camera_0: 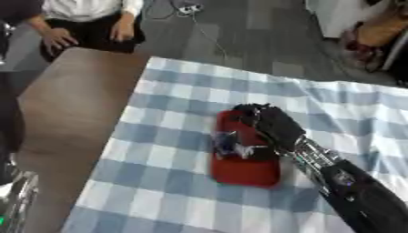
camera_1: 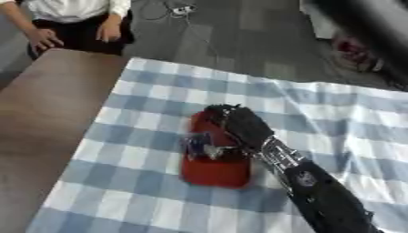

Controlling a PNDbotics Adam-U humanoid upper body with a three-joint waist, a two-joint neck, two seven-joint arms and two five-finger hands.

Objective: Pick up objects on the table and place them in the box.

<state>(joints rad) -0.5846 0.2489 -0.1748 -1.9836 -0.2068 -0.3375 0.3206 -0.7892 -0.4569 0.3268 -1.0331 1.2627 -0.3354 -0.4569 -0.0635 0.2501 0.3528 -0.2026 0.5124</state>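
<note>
A shallow red box lies on the blue-and-white checked cloth in the middle of the view. Inside it, towards its left side, lies a small dark blue and silvery object. My right hand comes in from the lower right and hovers over the box's far right part. Its fingers are relaxed and point to the left, with nothing seen held in them. The object lies at the tip of the hand's thumb; whether they touch I cannot tell. My left hand shows in part at the left edge.
Bare brown tabletop runs along the cloth's left side. A silver and black part of my left arm stands at the lower left edge. A person sits beyond the table's far left end.
</note>
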